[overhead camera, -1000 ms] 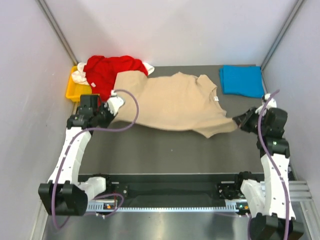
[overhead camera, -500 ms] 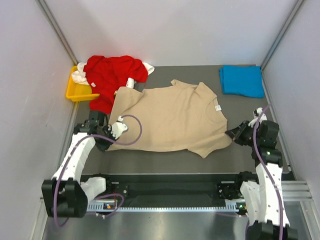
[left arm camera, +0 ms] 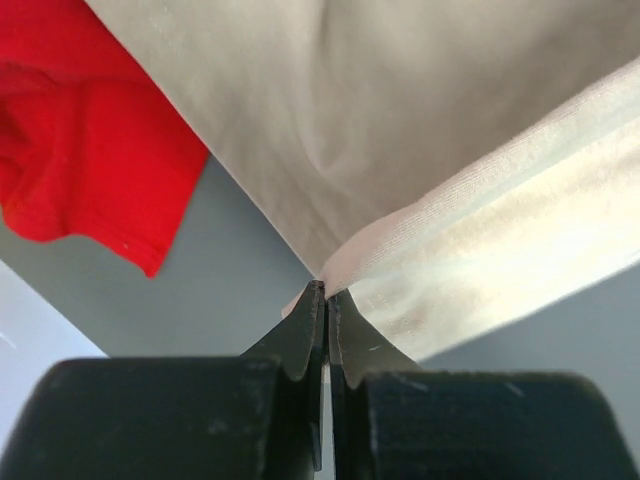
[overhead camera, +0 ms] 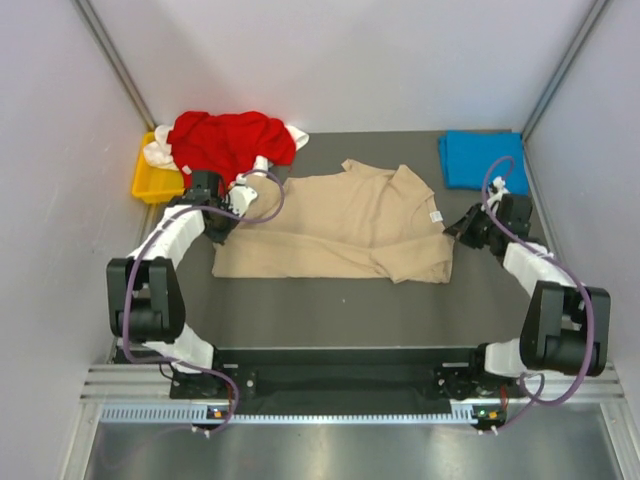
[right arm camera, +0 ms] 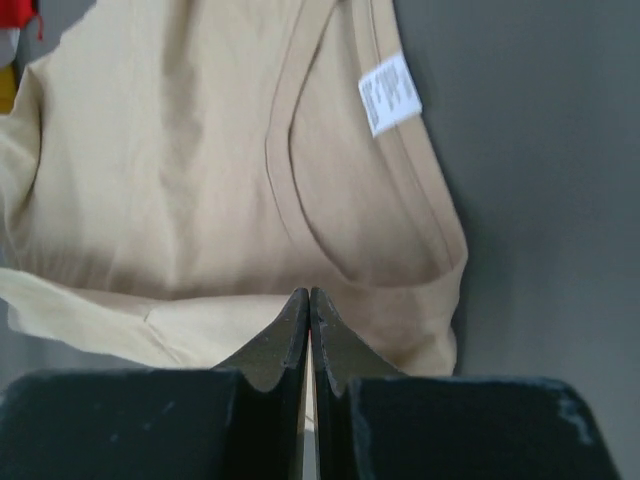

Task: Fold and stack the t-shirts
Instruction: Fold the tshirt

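Note:
The beige t-shirt lies flat mid-table with its near part folded over itself. My left gripper is shut on the shirt's left edge, and the left wrist view shows the jaws pinching beige cloth. My right gripper is at the shirt's right edge, jaws shut on it, just below the collar and its white label. The red t-shirt is heaped at the back left, also seen in the left wrist view. White cloth pokes out beside it. The blue t-shirt lies folded at the back right.
A yellow tray sits at the back left under the red heap, close to my left arm. Grey walls close in the table on both sides and at the back. The dark table shows bare between the shirt and the arm bases.
Both grippers first drew the beige shirt toward the near edge, then moved away toward the back with the near edge, folding it over the shirt.

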Action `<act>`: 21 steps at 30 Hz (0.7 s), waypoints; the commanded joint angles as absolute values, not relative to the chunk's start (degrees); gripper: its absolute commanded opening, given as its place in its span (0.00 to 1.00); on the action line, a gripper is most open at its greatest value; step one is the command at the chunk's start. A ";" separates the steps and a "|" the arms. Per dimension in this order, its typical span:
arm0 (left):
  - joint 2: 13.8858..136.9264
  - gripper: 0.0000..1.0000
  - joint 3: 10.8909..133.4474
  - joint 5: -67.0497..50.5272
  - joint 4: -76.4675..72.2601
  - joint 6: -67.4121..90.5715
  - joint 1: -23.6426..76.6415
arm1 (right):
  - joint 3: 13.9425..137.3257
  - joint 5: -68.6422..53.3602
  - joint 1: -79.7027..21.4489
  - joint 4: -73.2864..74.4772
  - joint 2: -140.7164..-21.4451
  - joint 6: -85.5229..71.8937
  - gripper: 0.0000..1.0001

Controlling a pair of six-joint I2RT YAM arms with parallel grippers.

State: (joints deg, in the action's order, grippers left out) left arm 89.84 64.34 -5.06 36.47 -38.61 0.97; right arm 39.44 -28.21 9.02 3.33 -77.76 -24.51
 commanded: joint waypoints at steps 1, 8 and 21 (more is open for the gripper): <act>92.98 0.00 67.23 -3.78 32.78 -36.74 1.05 | 45.70 -24.79 8.61 -2.55 -80.24 -21.62 0.00; 96.42 0.04 67.85 -2.99 31.64 -36.12 1.23 | 52.37 -27.34 7.73 -1.41 -89.03 -20.31 0.00; 74.38 0.67 57.43 -8.75 33.75 -40.41 1.84 | 44.15 -7.90 6.95 18.37 -69.64 -20.90 0.61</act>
